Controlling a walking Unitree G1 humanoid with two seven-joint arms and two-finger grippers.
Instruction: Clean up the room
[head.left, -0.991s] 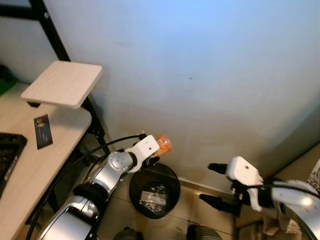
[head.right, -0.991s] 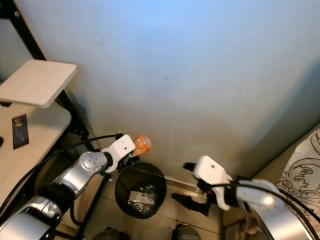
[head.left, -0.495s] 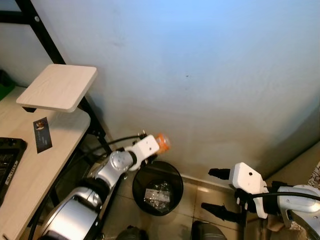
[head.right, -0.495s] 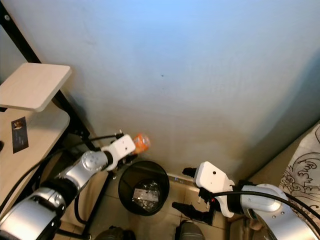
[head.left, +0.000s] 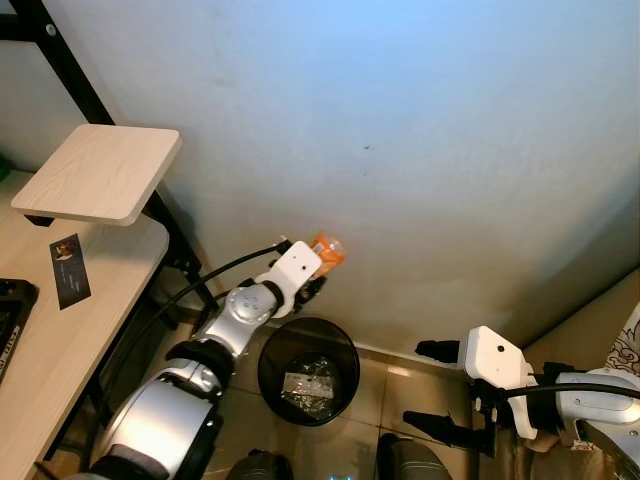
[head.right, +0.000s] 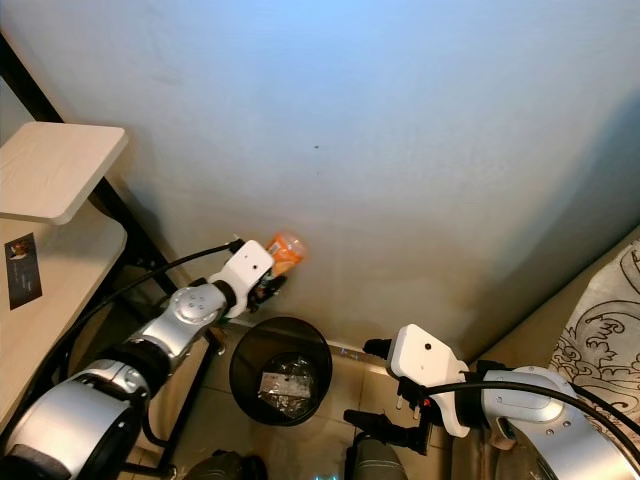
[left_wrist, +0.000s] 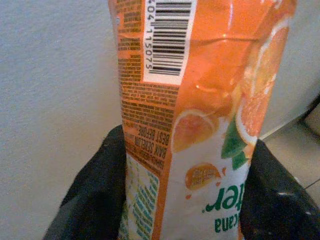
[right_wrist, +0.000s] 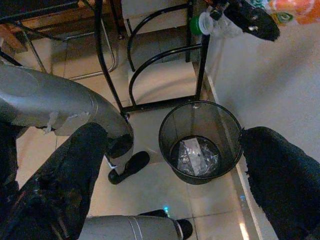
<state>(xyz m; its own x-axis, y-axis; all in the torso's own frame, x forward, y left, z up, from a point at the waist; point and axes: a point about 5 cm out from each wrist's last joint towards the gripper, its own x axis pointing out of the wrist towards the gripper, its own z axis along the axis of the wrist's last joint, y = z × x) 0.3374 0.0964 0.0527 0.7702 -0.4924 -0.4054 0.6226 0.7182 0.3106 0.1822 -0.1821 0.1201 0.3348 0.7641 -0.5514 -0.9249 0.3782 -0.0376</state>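
An orange juice bottle (head.left: 327, 248) is gripped between the left gripper's (head.left: 318, 268) 2 fingers, held against the wall above the far rim of the black bin (head.left: 273, 372). The right gripper (head.left: 432, 388) hangs spread apart beside the bin.

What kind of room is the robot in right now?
Probably a home study or bedroom corner: a wooden desk with a raised shelf, a mesh wastebasket on the tiled floor, all against a plain wall.

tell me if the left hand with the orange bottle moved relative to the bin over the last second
Yes, slightly. The left hand and its orange bottle now sit higher above the black bin's far rim, closer to the wall; a second ago they were just over that rim.
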